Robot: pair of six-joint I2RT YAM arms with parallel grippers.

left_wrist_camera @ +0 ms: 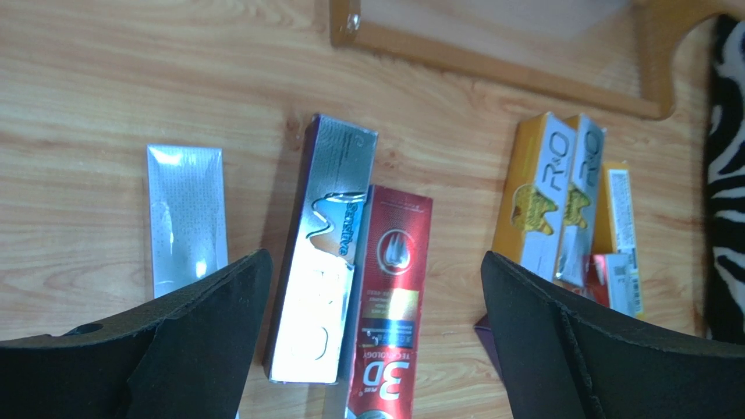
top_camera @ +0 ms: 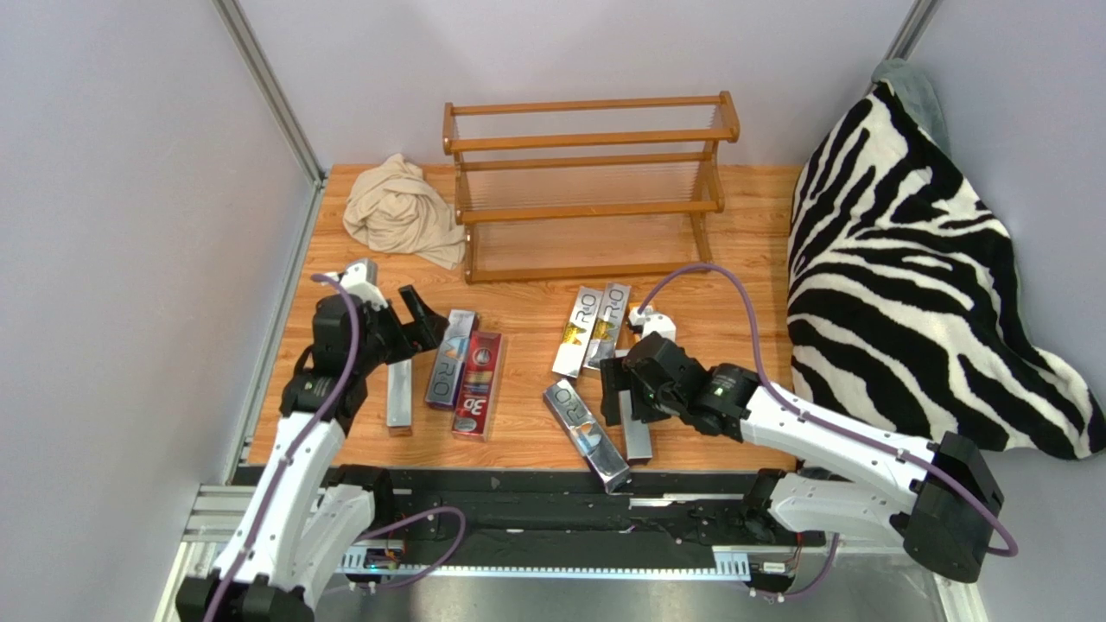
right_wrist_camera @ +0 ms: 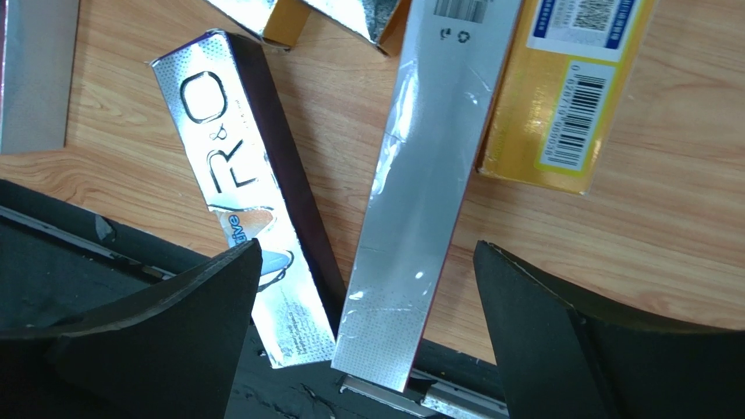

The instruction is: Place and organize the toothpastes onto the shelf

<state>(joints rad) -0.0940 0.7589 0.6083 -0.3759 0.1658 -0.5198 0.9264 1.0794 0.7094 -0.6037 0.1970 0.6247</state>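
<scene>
L gripper point(left_wrist_camera: 374, 257) & R gripper point(right_wrist_camera: 366, 245), jaws wide apart, empty, over loose toothpastes point(top_camera: 477, 384); shelf point(top_camera: 584, 209) beyond.

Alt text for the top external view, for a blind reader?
Two robot arms hold the left end effector and right end effector open over toothpaste cartons scattered on a wooden table. Behind them a three-tier wooden shelf holds no cartons, with a beige cloth at its left and a zebra-striped blanket at the right.
</scene>
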